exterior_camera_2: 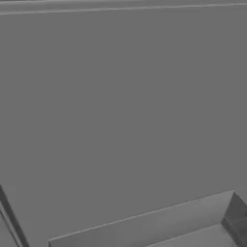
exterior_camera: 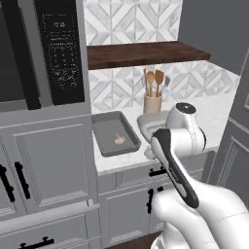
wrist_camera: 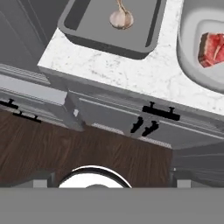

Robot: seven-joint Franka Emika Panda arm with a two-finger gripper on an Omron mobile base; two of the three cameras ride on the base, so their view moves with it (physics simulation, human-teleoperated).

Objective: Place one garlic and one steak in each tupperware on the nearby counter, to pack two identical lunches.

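Note:
A garlic [wrist_camera: 120, 18] lies inside the rectangular grey tupperware [wrist_camera: 105, 45] on the white counter [wrist_camera: 144, 74]. To its right, the rounded grey tupperware [wrist_camera: 191, 59] holds a bright red steak [wrist_camera: 212, 48]. My gripper [wrist_camera: 112, 183] is open and holds nothing. It hangs out past the counter's front edge, looking down on the cabinets and floor. In the left base view the tray [exterior_camera: 104, 132] with the garlic [exterior_camera: 119, 140] sits left of the dish [exterior_camera: 145, 120], which my arm partly hides.
A beige utensil cup [exterior_camera: 152, 103] with wooden spoons stands behind the dish, under a dark wooden shelf [exterior_camera: 146, 52]. Grey cabinets with black handles [wrist_camera: 161, 113] run below the counter, above a wood floor [wrist_camera: 65, 153]. A tall grey cabinet panel [exterior_camera_2: 120, 106] stands close on the right.

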